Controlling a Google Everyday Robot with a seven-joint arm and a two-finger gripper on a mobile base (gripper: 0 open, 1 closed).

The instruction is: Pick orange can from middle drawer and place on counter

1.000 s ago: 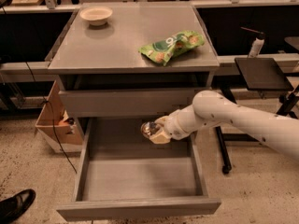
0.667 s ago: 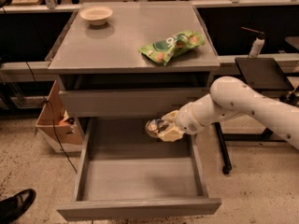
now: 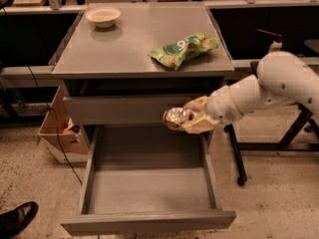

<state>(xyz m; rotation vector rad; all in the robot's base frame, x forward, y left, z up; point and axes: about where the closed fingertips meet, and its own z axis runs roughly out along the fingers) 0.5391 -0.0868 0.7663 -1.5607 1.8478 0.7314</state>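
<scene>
The claw is clamped on the orange can and holds it in the air. The can is in front of the closed upper drawer, just under the front edge of the bench and above the open middle drawer. On the bench a green snack bag lies near the right edge, and a small bowl stands at the far left corner.

Shiny orange can held by the jaws above open middle drawer.
</scene>
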